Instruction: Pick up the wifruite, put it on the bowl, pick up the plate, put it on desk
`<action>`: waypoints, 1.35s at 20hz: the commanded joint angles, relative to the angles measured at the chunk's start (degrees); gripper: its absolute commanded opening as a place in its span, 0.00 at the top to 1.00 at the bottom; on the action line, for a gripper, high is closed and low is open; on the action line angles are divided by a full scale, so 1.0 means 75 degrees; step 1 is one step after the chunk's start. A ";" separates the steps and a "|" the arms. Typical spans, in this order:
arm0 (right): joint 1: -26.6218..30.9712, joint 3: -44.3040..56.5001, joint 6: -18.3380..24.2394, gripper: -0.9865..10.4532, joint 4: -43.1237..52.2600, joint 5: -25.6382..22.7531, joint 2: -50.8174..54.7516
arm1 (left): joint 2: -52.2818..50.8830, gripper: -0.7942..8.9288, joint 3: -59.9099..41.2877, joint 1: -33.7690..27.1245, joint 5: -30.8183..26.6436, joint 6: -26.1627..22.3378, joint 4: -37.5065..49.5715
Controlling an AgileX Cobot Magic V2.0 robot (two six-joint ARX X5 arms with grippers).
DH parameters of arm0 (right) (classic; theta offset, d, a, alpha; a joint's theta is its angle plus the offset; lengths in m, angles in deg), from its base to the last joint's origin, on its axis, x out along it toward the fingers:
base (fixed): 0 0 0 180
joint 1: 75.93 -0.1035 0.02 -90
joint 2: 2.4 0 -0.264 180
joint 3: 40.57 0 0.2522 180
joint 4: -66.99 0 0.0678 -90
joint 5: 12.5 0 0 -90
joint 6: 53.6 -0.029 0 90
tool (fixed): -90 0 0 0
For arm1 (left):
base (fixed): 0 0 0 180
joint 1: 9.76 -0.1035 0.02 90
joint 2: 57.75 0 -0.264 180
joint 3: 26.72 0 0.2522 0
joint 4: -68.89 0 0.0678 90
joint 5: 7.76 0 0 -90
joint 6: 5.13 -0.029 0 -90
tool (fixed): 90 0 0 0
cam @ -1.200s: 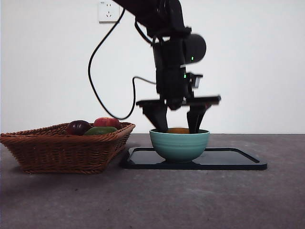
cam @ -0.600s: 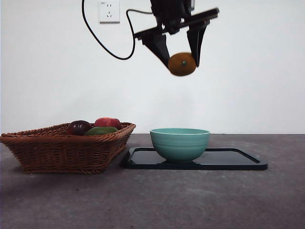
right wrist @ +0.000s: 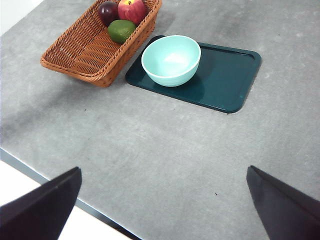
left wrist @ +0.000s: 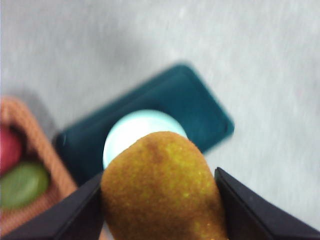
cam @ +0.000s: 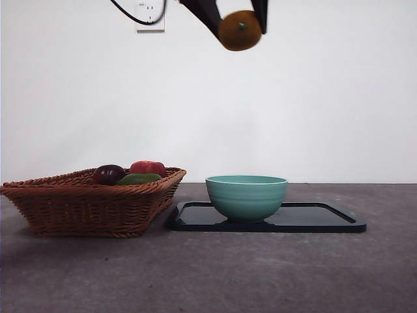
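Front view: fruit (cam: 240, 30) pinched in left gripper (cam: 238, 26), high above bowl (cam: 247, 196) on tray (cam: 326, 220). Right wrist view: right gripper (right wrist: 165, 205) spread wide, bowl interior bare, basket (right wrist: 85, 50) beside bowl.

The front view sits low, about level with the dark grey matte tabletop (cam: 260, 274), looking straight across it at the glossy mint-green ridged bowl (cam: 247, 197), which stands near and large. The left wrist view looks steeply down from high above that bowl (left wrist: 131, 131), blurred and partly blocked by the orange-brown oval fruit (left wrist: 162, 192). The right wrist view looks down from farther back, the bowl (right wrist: 171, 59) small. All three share the bowl and the brown wicker basket (right wrist: 95, 50) beside it.
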 commanded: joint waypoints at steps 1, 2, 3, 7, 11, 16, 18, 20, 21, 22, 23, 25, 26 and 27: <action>-0.0085 -0.0061 -0.0090 0.40 0.0047 -0.0003 -0.0015 | -0.0775 0.64 -0.1154 -0.0082 -0.0026 -0.0119 -0.0484; -0.0085 -0.0061 -0.0090 0.40 0.0052 -0.0006 -0.0015 | -0.1201 0.64 -0.1760 -0.0163 -0.0026 -0.0114 -0.0481; -0.0085 -0.0061 -0.0090 0.40 0.0052 -0.0003 -0.0015 | -0.1504 0.64 -0.2183 -0.0259 -0.0026 -0.0096 -0.0481; -0.0085 -0.0061 -0.0093 0.40 0.0055 -0.0003 -0.0015 | -0.2719 0.64 -0.3666 -0.0924 -0.0029 0.0038 -0.0481; -0.0082 -0.0061 -0.0099 0.40 0.0079 -0.0006 -0.0015 | -0.3611 0.64 -0.4998 -0.1661 -0.0032 0.0041 -0.0358; -0.0082 -0.0061 -0.0254 0.40 0.0079 -0.0009 -0.0015 | -0.4363 0.64 -0.7015 -0.2162 -0.0029 0.0335 0.1425; -0.0082 -0.0061 -0.0274 0.40 0.0079 -0.0009 -0.0015 | -0.4354 0.64 -0.7813 -0.2305 -0.0032 0.0469 0.1996; -0.0082 -0.0061 -0.0300 0.40 0.0073 -0.0006 -0.0015 | -0.4354 0.64 -0.8658 -0.2396 -0.0032 0.0595 0.2862; -0.0082 -0.0061 -0.0303 0.40 0.0076 -0.0009 -0.0015 | -0.4351 0.64 -0.9037 -0.2451 -0.0032 0.0635 0.3296; -0.0082 -0.0061 -0.0303 0.40 0.0076 -0.0009 -0.0015 | -0.4342 0.64 -0.9352 -0.2498 -0.0029 0.0621 0.3701; -0.0082 -0.0061 -0.0303 0.40 0.0076 -0.0009 -0.0015 | -0.4339 0.64 -0.9617 -0.2535 -0.0032 0.0557 0.4051; -0.0082 -0.0061 -0.0309 0.40 0.0076 -0.0006 -0.0015 | -0.4336 0.64 -0.9993 -0.2591 -0.0032 0.0405 0.4578; -0.0082 -0.0061 -0.0309 0.40 0.0076 -0.0006 -0.0015 | -0.4336 0.64 -1.0098 -0.2614 -0.0029 0.0370 0.4744; -0.0082 -0.0061 -0.0312 0.40 0.0076 -0.0006 -0.0015 | -0.4325 0.64 -1.0191 -0.2617 -0.0032 0.0370 0.4913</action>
